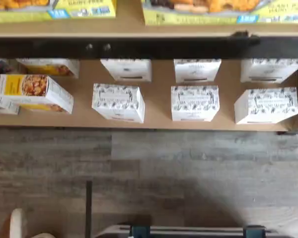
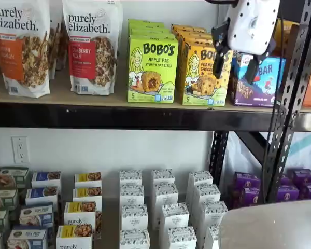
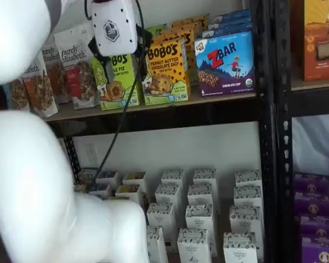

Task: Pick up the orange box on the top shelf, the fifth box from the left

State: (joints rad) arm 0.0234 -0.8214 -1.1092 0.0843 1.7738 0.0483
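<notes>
The orange box (image 2: 201, 72) stands upright on the top shelf (image 2: 119, 117), between the lime-green Bobo's Apple Pie box (image 2: 152, 68) and the purple-blue ZBar box (image 2: 262, 83). It also shows in a shelf view (image 3: 165, 70), on the shelf's tan board (image 3: 153, 104). My gripper (image 2: 237, 61) hangs in front of the shelf, fingers down, with a plain gap between the two black fingers and nothing in them. In a shelf view the gripper (image 3: 120, 61) overlaps the lime-green box, left of the orange box. It stands apart from the boxes.
Purely Elizabeth granola bags (image 2: 90, 46) stand left on the top shelf. Black perforated uprights (image 2: 287, 104) rise at the right. Rows of small white boxes (image 2: 163, 207) fill the lower shelf and also show in the wrist view (image 1: 118, 101), under a black rail (image 1: 149, 48).
</notes>
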